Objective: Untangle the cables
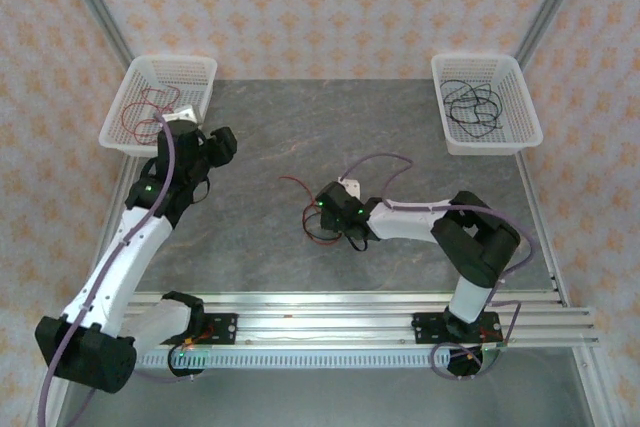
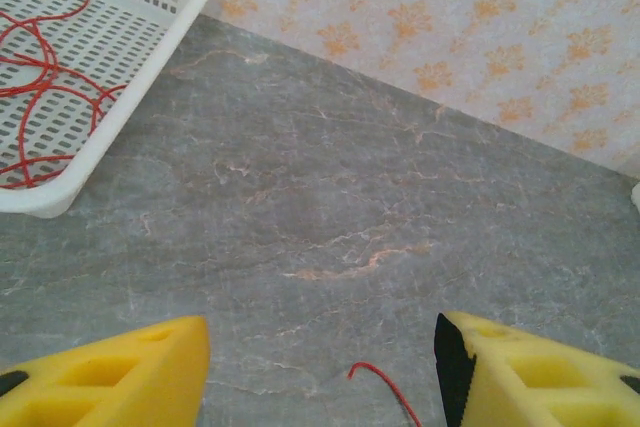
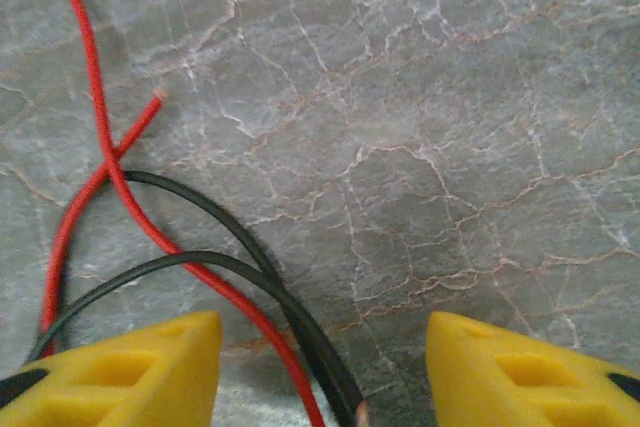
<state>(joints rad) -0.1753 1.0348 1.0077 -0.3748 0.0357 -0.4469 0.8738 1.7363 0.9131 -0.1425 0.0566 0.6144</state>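
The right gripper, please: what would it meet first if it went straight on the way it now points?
Probably the black cables and the red cable lying just ahead of the right gripper, then the table beneath them; depth is unclear.

On the counter (image 1: 300,127), the left basket (image 1: 170,60) sits at the far left corner and the right basket (image 1: 475,59) at the far right, each with cables (image 1: 145,115) in it. More strands lie crossed mid-counter, running between the fingers of the right tool (image 3: 322,347). The left tool (image 2: 320,367) hangs just beside the left basket
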